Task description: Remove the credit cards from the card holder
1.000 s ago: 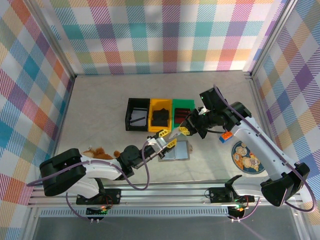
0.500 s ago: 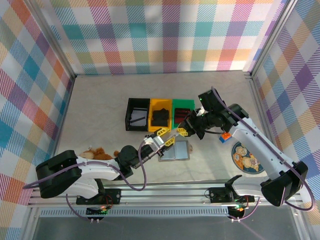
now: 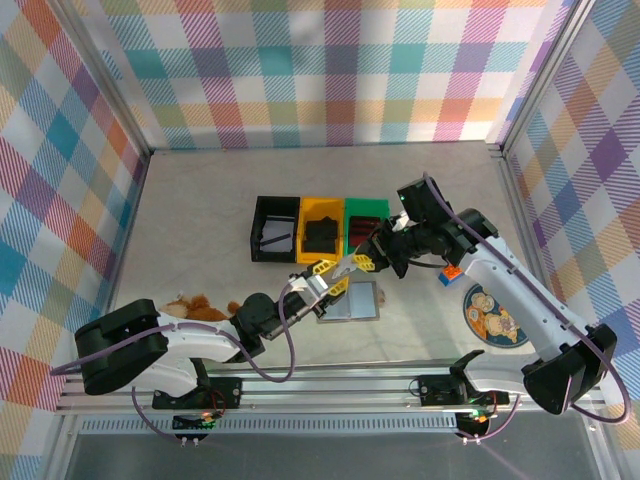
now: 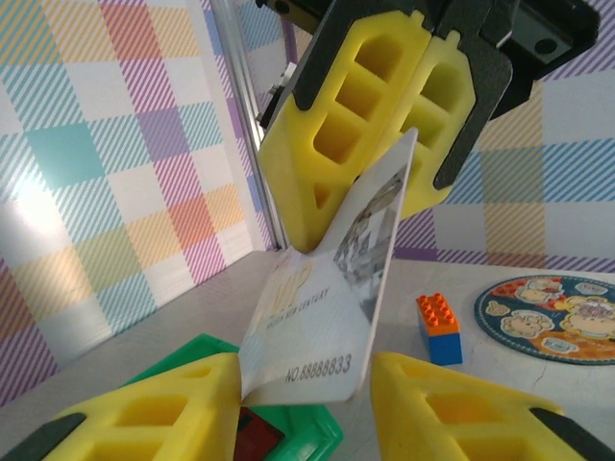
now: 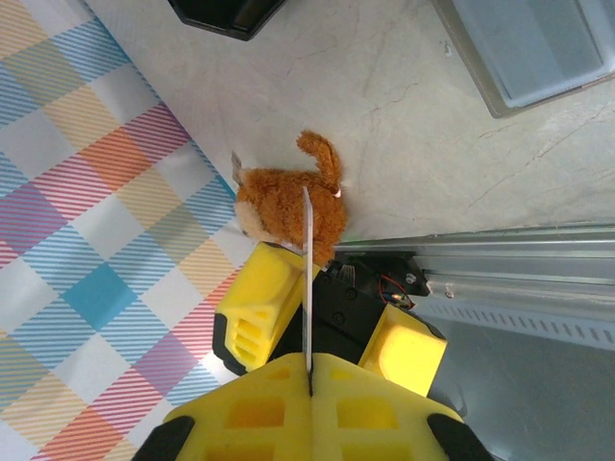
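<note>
Top external view first, Ben. What do you see?

Well, Ana, the right gripper (image 3: 368, 262) is pinched shut on a white credit card (image 3: 348, 267), up in the air. The left gripper (image 3: 328, 275) is at the card's other end. The card holder (image 3: 352, 301) lies open on the table just below them, near the green bin (image 3: 366, 225).

And the left wrist view?

The card's bottom end sits between the left gripper's yellow fingers (image 4: 144, 423). I can't tell if they squeeze it or only stand beside it.

Right wrist view?

The card (image 5: 307, 288) is edge-on in the right gripper (image 5: 309, 370). The holder (image 5: 538, 48) is down on the table.

Which step is it?

A hand-over, I think, with this card out. Next, one gripper must let go so the other can set it down.
</note>
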Robot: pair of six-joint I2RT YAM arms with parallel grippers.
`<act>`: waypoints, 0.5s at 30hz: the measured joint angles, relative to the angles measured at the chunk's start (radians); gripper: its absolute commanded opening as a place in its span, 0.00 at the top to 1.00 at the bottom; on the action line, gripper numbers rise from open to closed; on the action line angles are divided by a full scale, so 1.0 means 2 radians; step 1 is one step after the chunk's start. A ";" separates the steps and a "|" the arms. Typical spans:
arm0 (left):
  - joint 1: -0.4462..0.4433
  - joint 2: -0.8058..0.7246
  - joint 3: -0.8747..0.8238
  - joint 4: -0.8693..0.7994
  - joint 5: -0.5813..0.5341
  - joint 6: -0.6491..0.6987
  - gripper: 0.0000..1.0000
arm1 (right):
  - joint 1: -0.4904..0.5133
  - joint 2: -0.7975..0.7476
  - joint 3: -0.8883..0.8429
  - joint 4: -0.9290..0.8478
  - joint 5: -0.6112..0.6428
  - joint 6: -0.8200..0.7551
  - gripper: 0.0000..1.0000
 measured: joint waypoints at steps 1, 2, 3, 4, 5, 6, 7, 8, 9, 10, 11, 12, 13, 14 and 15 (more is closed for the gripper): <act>0.000 0.000 0.000 0.000 0.000 0.000 0.62 | 0.000 -0.001 -0.002 0.001 0.000 0.001 1.00; 0.000 0.000 -0.001 0.000 -0.001 0.000 0.64 | 0.000 -0.001 -0.004 0.000 0.000 0.001 1.00; 0.000 0.000 -0.001 0.000 -0.001 0.000 0.64 | 0.000 -0.001 -0.005 0.001 0.000 0.001 1.00; 0.000 0.000 -0.001 0.000 -0.002 0.001 0.64 | 0.000 -0.001 -0.006 0.001 0.000 0.001 1.00; 0.000 0.000 -0.001 0.000 -0.003 0.002 0.65 | 0.000 -0.001 -0.006 0.001 0.000 0.001 1.00; 0.000 0.000 -0.001 0.000 -0.004 0.002 0.65 | 0.000 -0.001 -0.006 0.002 0.000 0.001 1.00; 0.000 0.000 -0.001 0.000 -0.005 0.002 0.65 | 0.000 -0.001 -0.006 0.002 0.000 0.001 1.00; 0.000 0.000 -0.001 0.000 -0.005 0.003 0.67 | 0.000 -0.001 -0.006 0.003 0.000 0.001 1.00; 0.000 0.000 -0.001 0.000 -0.007 0.004 0.68 | 0.000 -0.001 -0.006 0.003 0.000 0.001 1.00; 0.000 0.000 -0.001 0.000 -0.008 0.004 0.69 | 0.000 -0.001 -0.006 0.003 0.000 0.001 1.00; 0.000 0.000 -0.001 0.000 -0.009 0.005 0.69 | 0.000 -0.001 -0.007 0.003 0.000 0.001 1.00; 0.000 0.000 -0.001 0.000 -0.009 0.006 0.70 | 0.000 -0.002 -0.007 0.004 0.000 0.001 1.00; 0.000 0.000 -0.001 0.000 -0.009 0.006 0.71 | 0.000 -0.002 -0.008 0.005 -0.001 0.001 1.00; 0.000 0.000 -0.001 0.000 -0.009 0.006 0.71 | 0.000 -0.002 -0.009 0.006 -0.002 0.002 1.00; 0.000 0.000 -0.001 0.000 -0.009 0.006 0.71 | 0.000 -0.002 -0.009 0.006 -0.002 0.002 1.00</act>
